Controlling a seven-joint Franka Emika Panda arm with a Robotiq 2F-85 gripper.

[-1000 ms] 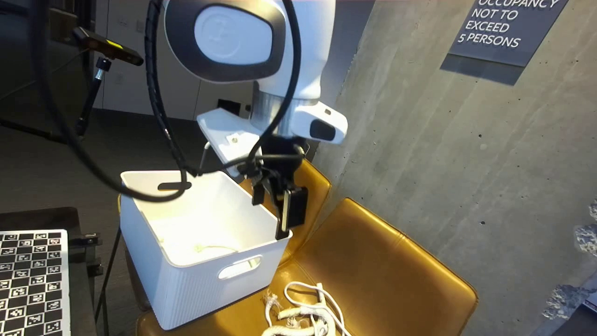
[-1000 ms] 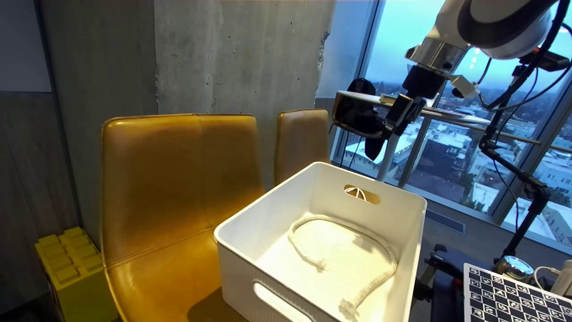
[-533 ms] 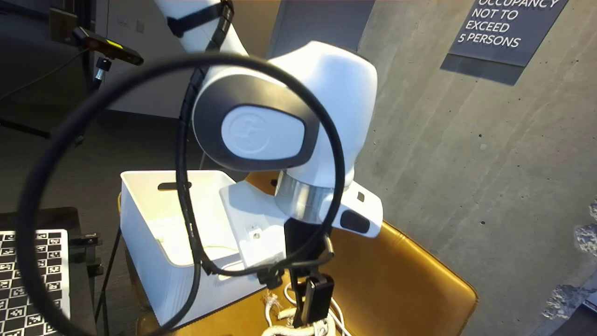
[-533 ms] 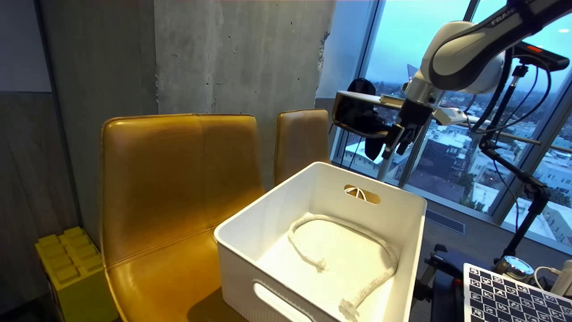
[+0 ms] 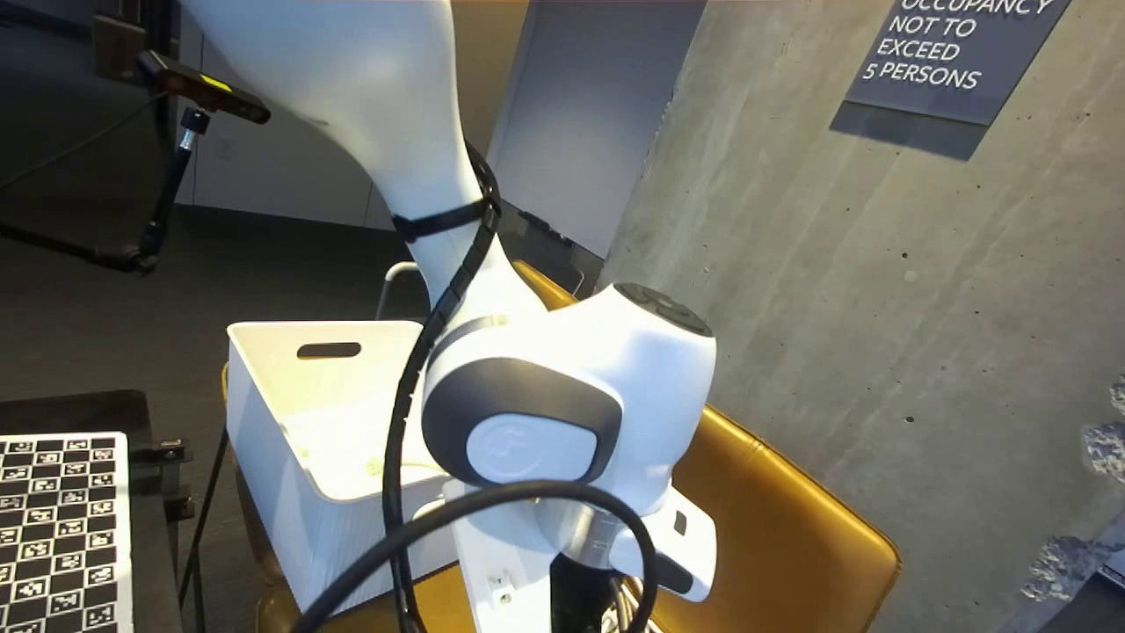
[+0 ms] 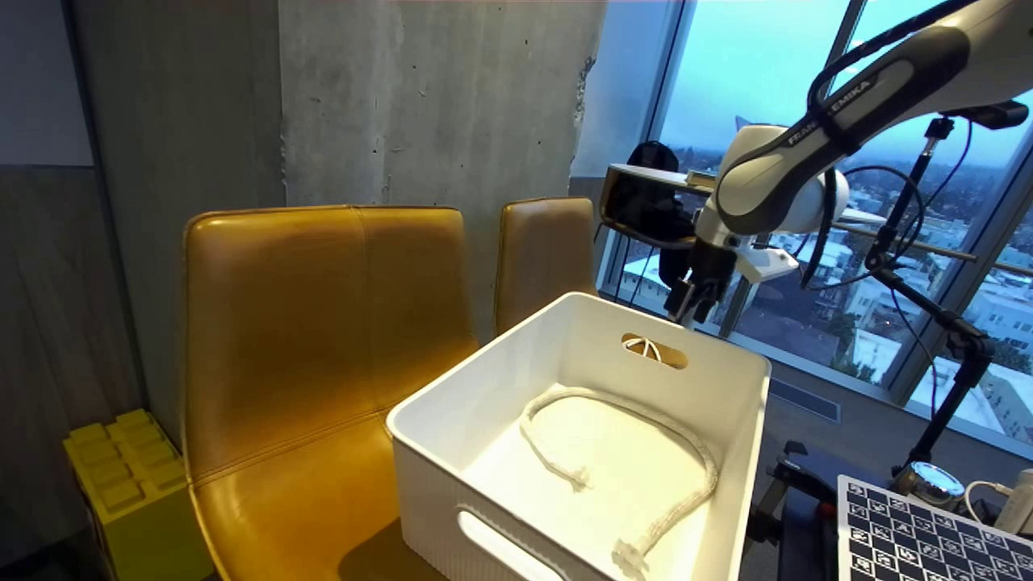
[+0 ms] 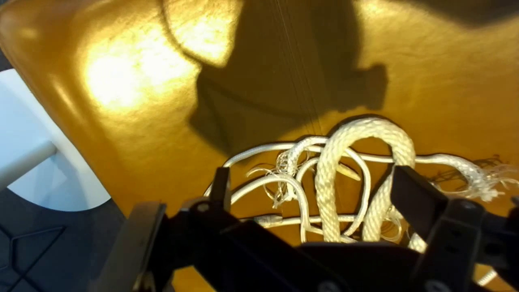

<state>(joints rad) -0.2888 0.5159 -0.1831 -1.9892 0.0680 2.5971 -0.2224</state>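
Note:
In the wrist view my gripper [image 7: 315, 188] stands open above a tangle of ropes on a tan leather chair seat [image 7: 446, 101]. A thick twisted cream rope [image 7: 326, 192] arches up between the fingers, nearer the right one, which overlaps part of it. Thinner white cord [image 7: 273, 146] loops around and under it, with frayed ends. Nothing is gripped; whether a fingertip touches rope I cannot tell. In an exterior view the gripper [image 6: 692, 303] points down behind a white bin [image 6: 436, 492]. Inside that bin lies a curved pale rope [image 6: 708, 464]. Elsewhere the fingers fall below the picture.
The bin [image 5: 290, 492] stands beside the arm on the chair, its tall wall close to the wrist. A chair back [image 5: 791, 501] rises near a concrete wall [image 5: 835, 308]. A checkered board [image 6: 928, 541] lies at the side, and a camera on a stand [image 5: 202, 88] is behind.
The arm has come down from beside the bin's rim to low over the ropes on the seat. The jaws have stayed open; bin and the rope inside have not moved.

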